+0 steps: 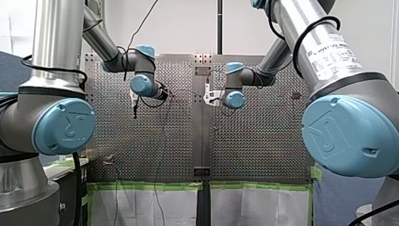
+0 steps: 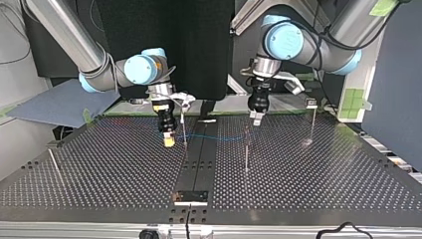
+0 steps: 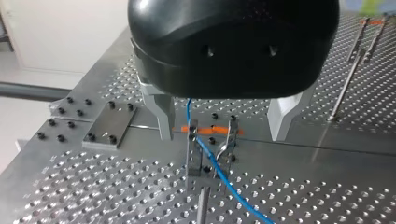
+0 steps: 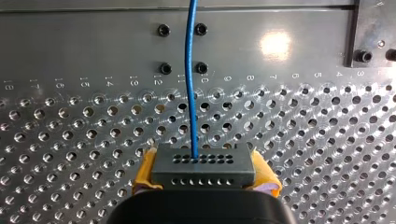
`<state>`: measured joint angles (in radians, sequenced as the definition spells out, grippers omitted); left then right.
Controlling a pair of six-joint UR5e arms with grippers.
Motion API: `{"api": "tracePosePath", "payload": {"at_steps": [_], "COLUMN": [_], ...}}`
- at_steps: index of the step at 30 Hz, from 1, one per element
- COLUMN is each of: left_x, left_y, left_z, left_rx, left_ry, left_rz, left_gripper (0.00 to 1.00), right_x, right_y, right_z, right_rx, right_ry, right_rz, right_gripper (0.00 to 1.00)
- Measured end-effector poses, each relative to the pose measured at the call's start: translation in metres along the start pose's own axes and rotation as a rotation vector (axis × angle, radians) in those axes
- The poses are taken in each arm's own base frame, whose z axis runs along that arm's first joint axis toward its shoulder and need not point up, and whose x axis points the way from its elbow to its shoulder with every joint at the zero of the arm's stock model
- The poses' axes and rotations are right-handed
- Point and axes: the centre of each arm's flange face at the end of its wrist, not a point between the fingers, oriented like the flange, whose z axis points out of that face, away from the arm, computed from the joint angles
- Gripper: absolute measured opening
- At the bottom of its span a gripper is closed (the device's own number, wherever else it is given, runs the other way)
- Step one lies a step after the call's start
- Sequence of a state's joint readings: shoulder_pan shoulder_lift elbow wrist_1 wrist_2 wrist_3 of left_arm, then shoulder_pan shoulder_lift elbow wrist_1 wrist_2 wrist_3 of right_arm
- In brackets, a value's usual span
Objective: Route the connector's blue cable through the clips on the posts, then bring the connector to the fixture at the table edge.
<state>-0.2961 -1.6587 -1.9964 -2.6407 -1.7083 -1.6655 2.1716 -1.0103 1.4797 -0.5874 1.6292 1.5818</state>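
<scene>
Connector (image 4: 203, 169) clamped between right jaws' yellow pads (image 4: 143, 173); blue cable (image 4: 190, 84) passes through clip (image 3: 208, 150). Left jaws wide, straddling clip. Table (image 4: 303, 140) holes numbered; right arm (image 1: 329, 52) label: "UNIVERSAL ROBOTS".

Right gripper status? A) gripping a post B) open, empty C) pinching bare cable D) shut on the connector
D: the right wrist view shows my right gripper with its yellow pads clamped on the grey connector, the blue cable leaving its face.

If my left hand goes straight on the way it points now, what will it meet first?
Likely the clip on the post, holding the blue cable, centred between the open left hand's fingers; depth is unclear.
</scene>
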Motion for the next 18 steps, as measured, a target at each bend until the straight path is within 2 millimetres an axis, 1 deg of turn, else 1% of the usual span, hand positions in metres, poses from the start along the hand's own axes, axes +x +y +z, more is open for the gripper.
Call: {"api": "tracePosePath", "payload": {"at_steps": [4,11,18], "left_x": [-0.002,-0.018,-0.015], "left_y": [-0.01,-0.034,-0.059], "left_z": [-0.003,-0.001,0.004], "left_rx": [-0.001,0.003,0.001], "left_ry": [-0.005,-0.045,-0.023], "left_rz": [0.03,-0.001,-0.002], "left_gripper": [0.98,0.98,0.98], "right_x": [0.0,-0.001,-0.004], "right_y": [0.0,0.004,0.008], "right_z": [0.0,0.0,-0.002], "right_rx": [-0.001,-0.005,-0.01], "right_ry": [-0.001,-0.01,-0.039], "right_rz": [0.0,-0.001,-0.008], "right_gripper": [0.0,0.0,0.0]}}
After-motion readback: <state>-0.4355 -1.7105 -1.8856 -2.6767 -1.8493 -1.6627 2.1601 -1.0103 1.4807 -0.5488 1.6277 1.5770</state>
